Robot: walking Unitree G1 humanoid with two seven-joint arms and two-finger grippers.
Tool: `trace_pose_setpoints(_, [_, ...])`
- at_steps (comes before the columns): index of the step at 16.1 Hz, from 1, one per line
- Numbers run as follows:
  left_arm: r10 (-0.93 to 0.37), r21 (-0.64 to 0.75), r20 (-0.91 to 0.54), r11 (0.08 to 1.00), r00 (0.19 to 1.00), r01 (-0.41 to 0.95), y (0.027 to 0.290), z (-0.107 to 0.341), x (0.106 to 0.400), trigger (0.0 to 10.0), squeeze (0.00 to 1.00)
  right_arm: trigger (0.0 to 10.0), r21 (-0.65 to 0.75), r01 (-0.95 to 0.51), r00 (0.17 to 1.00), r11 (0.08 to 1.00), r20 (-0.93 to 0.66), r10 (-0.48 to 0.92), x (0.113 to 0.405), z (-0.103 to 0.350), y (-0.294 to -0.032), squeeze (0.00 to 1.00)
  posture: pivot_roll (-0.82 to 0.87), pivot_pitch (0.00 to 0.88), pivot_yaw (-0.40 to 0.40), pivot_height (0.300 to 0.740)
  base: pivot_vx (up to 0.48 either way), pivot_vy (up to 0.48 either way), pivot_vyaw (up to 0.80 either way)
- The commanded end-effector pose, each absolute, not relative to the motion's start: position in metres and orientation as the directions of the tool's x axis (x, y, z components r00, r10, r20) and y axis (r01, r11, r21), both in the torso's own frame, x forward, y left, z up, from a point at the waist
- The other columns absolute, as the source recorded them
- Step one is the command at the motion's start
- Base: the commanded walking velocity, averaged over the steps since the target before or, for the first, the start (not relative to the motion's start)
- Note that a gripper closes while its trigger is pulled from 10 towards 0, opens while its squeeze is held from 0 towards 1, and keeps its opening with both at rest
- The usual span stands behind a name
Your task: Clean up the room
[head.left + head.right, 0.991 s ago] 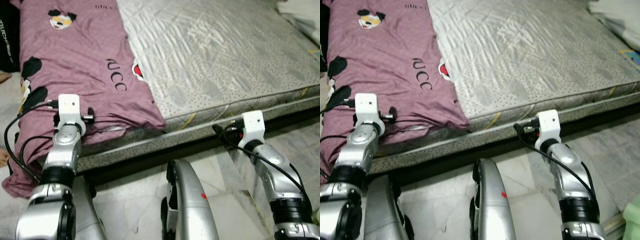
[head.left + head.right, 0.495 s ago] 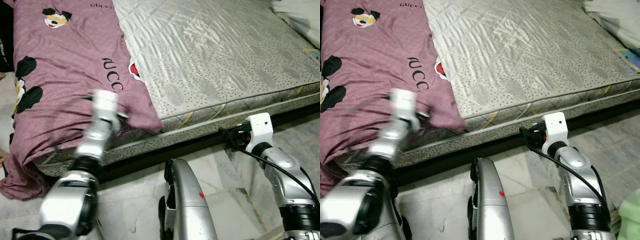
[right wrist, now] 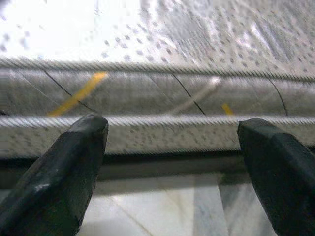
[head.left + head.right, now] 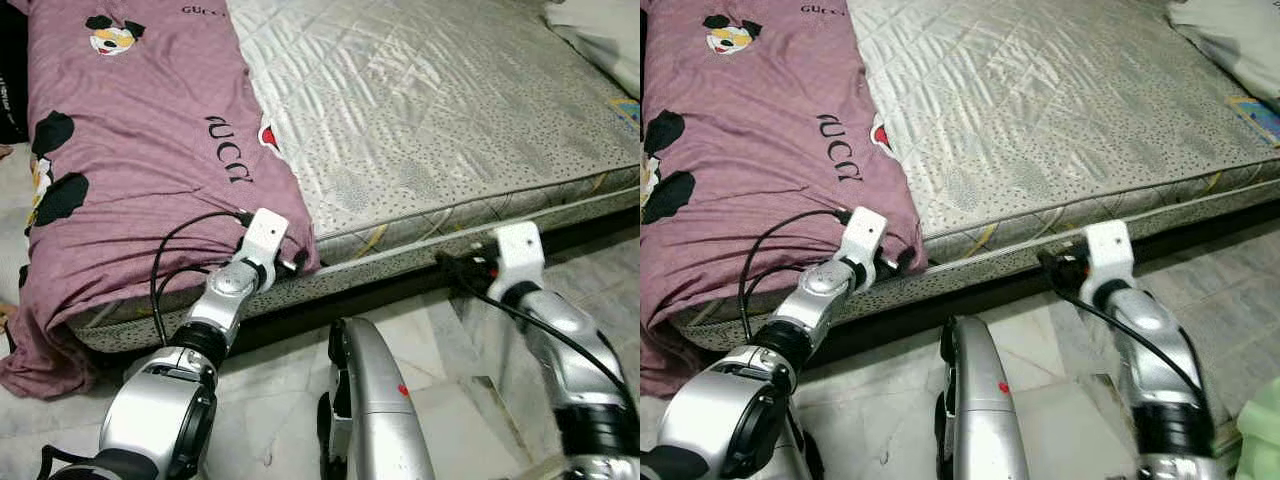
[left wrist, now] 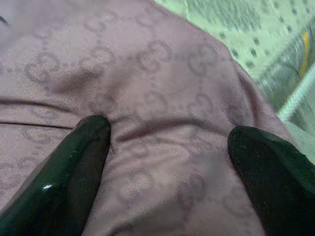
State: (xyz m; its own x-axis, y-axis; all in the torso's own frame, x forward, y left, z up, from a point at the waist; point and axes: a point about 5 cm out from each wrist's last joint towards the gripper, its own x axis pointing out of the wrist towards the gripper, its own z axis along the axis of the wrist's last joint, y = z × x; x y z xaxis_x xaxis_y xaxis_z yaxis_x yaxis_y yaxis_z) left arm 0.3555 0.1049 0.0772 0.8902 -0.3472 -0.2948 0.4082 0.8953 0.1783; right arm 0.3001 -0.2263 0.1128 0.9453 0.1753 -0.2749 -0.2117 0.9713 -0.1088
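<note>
The left end effector point(image 5: 167, 167) pressed into the corner of a purple bedsheet point(image 4: 140, 170) at the mattress point(image 4: 430, 110) edge, its black fingers point(image 5: 74, 172) spread wide, cloth bunched between them but not clamped. The sheet stretched away ahead, draped over the bed's side. The right end effector point(image 3: 172, 162), also wide open, hovered near the mattress's side seam, above the marble floor point(image 4: 450, 420).

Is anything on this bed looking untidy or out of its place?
Yes. The purple sheet covers only the left part of the mattress; the rest lies bare. Its lower corner is wrinkled and hangs over the mattress edge toward the floor. The open left end effector presses into that wrinkled corner.
</note>
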Motion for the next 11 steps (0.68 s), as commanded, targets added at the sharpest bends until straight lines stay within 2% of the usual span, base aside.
trace_pose_setpoints(1, [-0.313, 0.195, -0.182, 0.918, 0.932, 0.346, 0.11, 0.095, 0.361, 10.0, 0.0, 10.0, -0.091, -0.203, 0.95, 0.975, -0.259, 0.174, 0.303, 0.112, -0.221, 0.0, -0.23, 0.121, -0.133, 0.514, 0.0, 0.0, 0.0])
trace_pose_setpoints(4, [-0.275, 0.213, -0.024, 0.938, 0.961, 0.274, 0.117, 0.121, 0.365, 10.0, 0.0, 10.0, -0.046, -0.208, 0.958, 0.977, -0.212, 0.194, 0.312, 0.115, -0.202, 0.0, -0.2, 0.103, -0.112, 0.514, 0.0, 0.0, 0.0])
trace_pose_setpoints(7, [-0.213, 0.235, 0.163, 0.957, 0.963, 0.172, 0.125, 0.148, 0.348, 10.0, 0.0, 10.0, 0.035, -0.227, 0.96, 0.973, -0.16, 0.23, 0.32, 0.115, -0.169, 0.0, -0.13, 0.071, -0.067, 0.514, 0.0, 0.0, 0.0])
trace_pose_setpoints(8, [-0.107, 0.245, 0.219, 0.968, 0.97, 0.052, 0.136, 0.154, 0.337, 10.0, 0.0, 10.0, 0.06, -0.228, 0.961, 0.972, -0.146, 0.235, 0.323, 0.114, -0.16, 0.0, -0.11, 0.061, -0.054, 0.514, 0.0, 0.0, 0.0])
trace_pose_setpoints(9, [-0.038, 0.225, 0.228, 0.974, 0.973, -0.015, 0.146, 0.155, 0.329, 10.0, 0.0, 10.0, 0.068, -0.226, 0.962, 0.972, -0.141, 0.234, 0.325, 0.113, -0.156, 0.0, -0.09, 0.053, -0.046, 0.514, 0.0, 0.0, 0.0])
trace_pose_setpoints(11, [0.091, 0.149, 0.236, 0.981, 0.968, -0.128, 0.168, 0.149, 0.295, 10.0, 0.0, 10.0, 0.105, -0.212, 0.965, 0.972, -0.135, 0.225, 0.332, 0.11, -0.146, 0.0, -0.04, 0.025, -0.027, 0.514, 0.0, 0.0, 0.0])
